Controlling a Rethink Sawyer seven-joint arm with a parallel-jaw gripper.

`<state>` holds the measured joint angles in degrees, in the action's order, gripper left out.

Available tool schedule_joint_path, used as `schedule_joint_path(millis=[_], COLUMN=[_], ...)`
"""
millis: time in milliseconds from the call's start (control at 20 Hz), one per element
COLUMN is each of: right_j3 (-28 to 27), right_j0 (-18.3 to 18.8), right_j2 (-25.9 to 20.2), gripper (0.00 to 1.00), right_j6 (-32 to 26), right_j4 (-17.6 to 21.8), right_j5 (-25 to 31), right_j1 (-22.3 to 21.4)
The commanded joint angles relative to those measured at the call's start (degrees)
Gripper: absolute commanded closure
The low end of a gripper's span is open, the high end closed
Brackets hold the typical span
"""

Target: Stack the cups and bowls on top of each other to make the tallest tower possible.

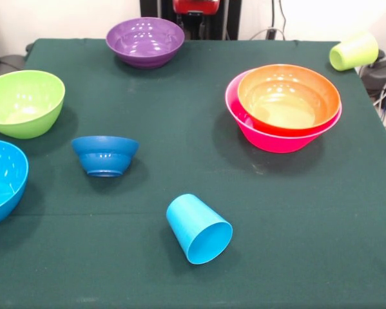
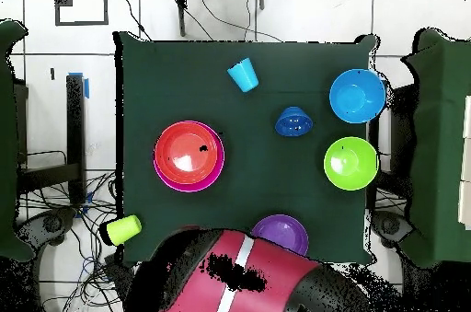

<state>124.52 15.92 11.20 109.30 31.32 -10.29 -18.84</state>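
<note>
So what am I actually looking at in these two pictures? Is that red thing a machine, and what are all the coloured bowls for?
Yes, it is a robot arm, red and black, standing on a pedestal at one side of a table with a green cloth. One picture is taken from across the table, facing the robot; the other looks straight down from above, with the robot at the bottom.

Its job is to pile the dishes into a tower. So far only the orange bowl sits inside the pink bowl. Separate on the cloth are a purple bowl, a lime green bowl, a sky blue bowl and a small dark blue bowl. A blue cup lies on its side; a yellow-green cup lies at a corner.

The arm's tool is only partly visible, and nothing is seen held.
</note>
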Motion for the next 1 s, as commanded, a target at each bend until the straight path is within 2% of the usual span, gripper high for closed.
schedule_joint_path(millis=[50,600,1000], right_j3=[-8.1,-9.8,-12.6], right_j0=[1.3,3.7,7.6], right_j2=[-8.0,-9.4,-12.1], gripper=[0.00,0.00,0.00], right_j6=[1.0,-0.5,-2.6], right_j4=[1.9,4.0,6.1], right_j5=[6.4,8.5,12.4], right_j1=[0.3,0.6,0.7])
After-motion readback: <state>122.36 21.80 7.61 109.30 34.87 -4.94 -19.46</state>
